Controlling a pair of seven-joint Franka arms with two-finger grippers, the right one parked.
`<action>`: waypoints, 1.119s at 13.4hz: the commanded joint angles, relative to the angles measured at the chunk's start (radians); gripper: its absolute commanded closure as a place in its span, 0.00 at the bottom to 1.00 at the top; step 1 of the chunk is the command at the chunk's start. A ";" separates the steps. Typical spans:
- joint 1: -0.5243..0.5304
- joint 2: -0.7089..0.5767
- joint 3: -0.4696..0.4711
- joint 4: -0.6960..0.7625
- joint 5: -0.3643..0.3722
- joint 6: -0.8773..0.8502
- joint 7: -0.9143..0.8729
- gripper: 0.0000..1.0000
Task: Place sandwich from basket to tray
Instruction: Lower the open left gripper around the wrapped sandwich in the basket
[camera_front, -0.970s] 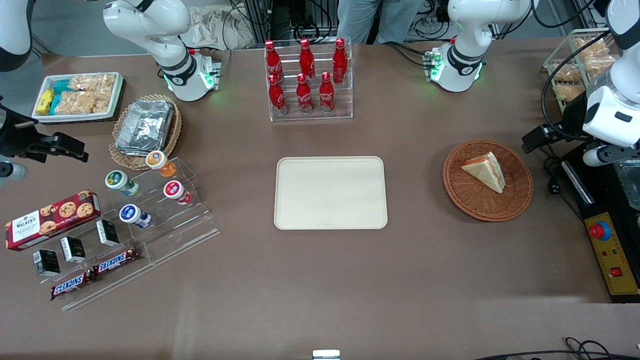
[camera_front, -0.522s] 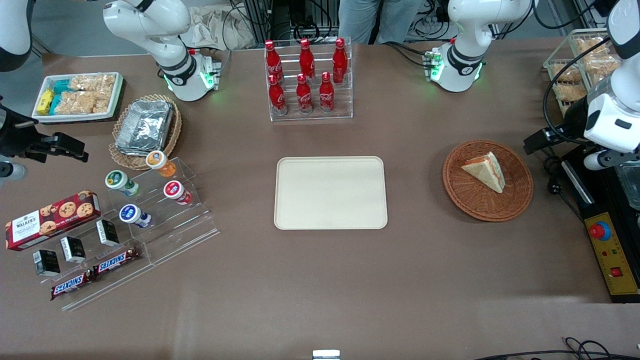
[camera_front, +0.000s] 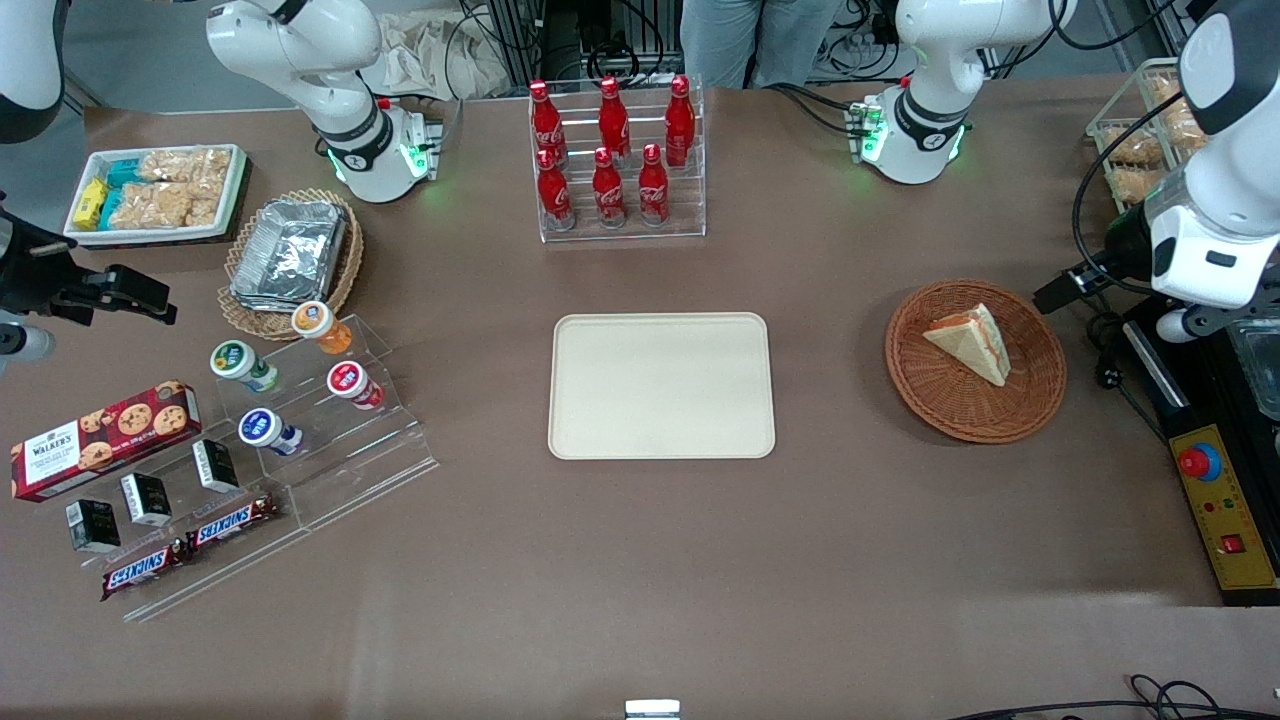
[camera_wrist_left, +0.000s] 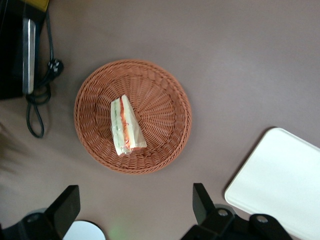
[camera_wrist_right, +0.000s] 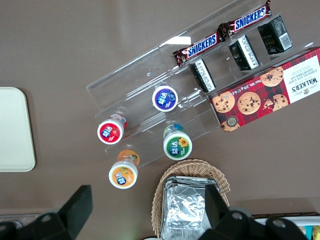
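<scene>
Jaws were spread wide, nothing between them. The left arm's gripper (camera_wrist_left: 135, 205) hung above bare brown table, just beside the round reddish-brown wicker basket (camera_wrist_left: 165, 80) and clear of it; in the front view its dark fingers (camera_front: 1062, 290) sat near the basket's rim at the working arm's end of the table.

The triangular white-bread sandwich wedge (camera_front: 968, 343) with orange-red filling stood on its edge in the basket (camera_front: 940, 405), slightly off centre. Long axis ran diagonally in the front view: the cut filling edge faced up, one narrow tip pointed at the front camera, and the blunt corner pointed toward the flat cream-beige rectangular tray (camera_front: 661, 386).

The tray sat mid-table, well apart from the basket, nothing on it.

Readable text: "Coca-Cola" script on the red bottles (camera_front: 611, 150) in a clear rack, "WALKER'S" on the red cookie box (camera_wrist_right: 270, 95), "SNICKERS" on two bars (camera_wrist_right: 200, 46).
</scene>
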 joint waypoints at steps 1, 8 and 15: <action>0.005 -0.068 -0.004 -0.124 0.011 0.063 -0.069 0.00; 0.022 -0.145 0.057 -0.377 0.007 0.284 -0.085 0.00; 0.026 -0.145 0.051 -0.604 0.004 0.534 -0.169 0.00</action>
